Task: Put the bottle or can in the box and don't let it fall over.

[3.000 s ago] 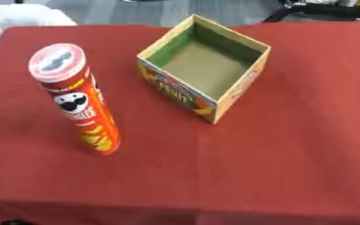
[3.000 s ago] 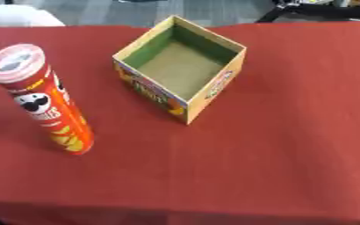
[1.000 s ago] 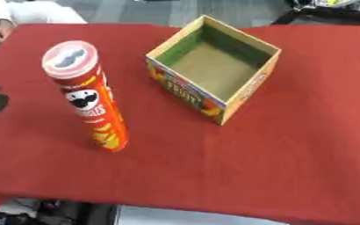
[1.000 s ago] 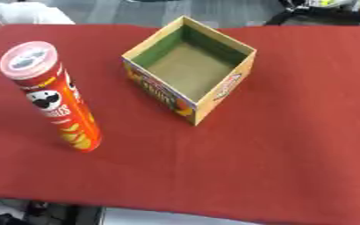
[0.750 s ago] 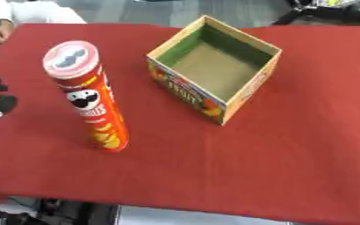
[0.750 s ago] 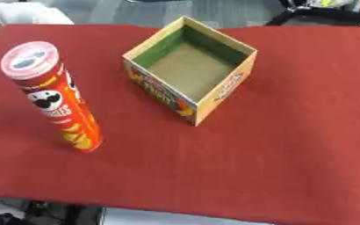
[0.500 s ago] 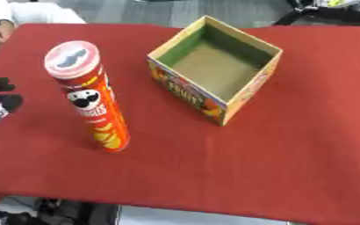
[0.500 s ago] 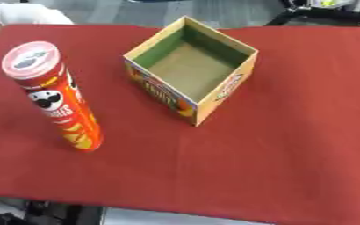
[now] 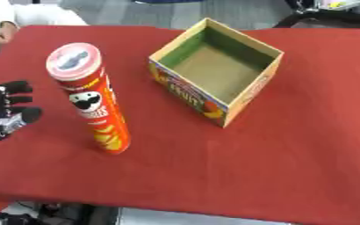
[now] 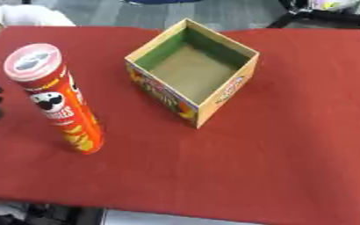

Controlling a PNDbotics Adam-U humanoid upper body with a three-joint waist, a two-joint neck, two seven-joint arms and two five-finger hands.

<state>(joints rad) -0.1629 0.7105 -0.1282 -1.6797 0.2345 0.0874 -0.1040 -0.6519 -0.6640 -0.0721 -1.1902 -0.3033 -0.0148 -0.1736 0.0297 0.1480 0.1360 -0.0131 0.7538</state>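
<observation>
Pringles can stands upright on the red table, left of the open cardboard box. Left hand spread wide, holding nothing, beside the can.

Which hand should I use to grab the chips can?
Left, probably. The left hand hovers open just left of the upright chips can; the right hand shows in neither view.

red cloth over the whole table, smooth, evenly lit. grey floor beyond the far edge and a strip below the near edge. dark furniture or equipment at far right, unclear. dark clutter under the near left edge.
</observation>
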